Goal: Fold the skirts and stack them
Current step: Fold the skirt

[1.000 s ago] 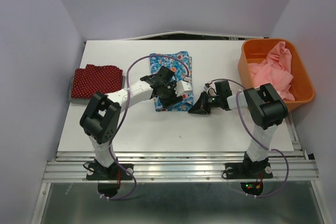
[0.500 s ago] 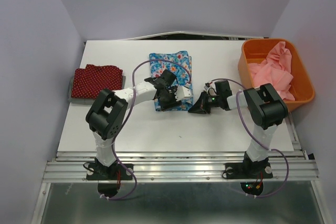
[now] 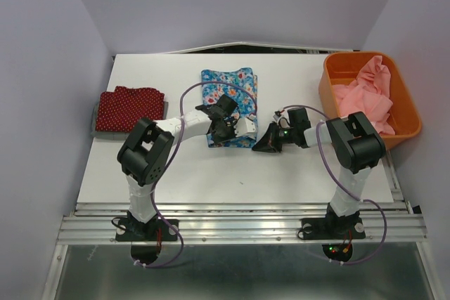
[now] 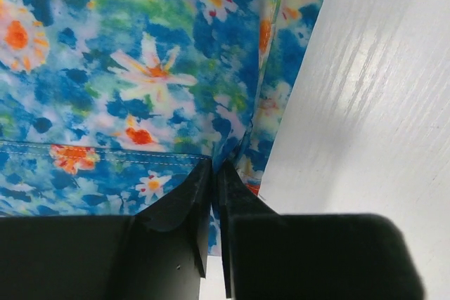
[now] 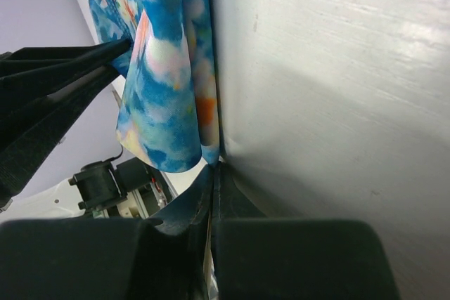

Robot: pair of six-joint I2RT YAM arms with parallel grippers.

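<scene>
The left hand (image 4: 213, 171) has just pinched shut on the hem of the blue skirt (image 4: 140, 68) at its fingertips — the right hand (image 5: 211, 168) clamps the corner alongside — so lifting can likely begin.

blue skirt (image 3: 232, 89): thin printed cloth, soft, matt
red skirt (image 3: 130, 107), at my 10 o'clock: dotted cloth, matt
table (image 3: 281, 173): white, faintly grained, slight sheen
bin (image 3: 329, 96), my 2 o'clock: glossy orange plastic
my left gripper (image 4: 213, 168): matt black plastic

White table (image 3: 211, 173) between pale lilac walls (image 3: 232, 5)
</scene>
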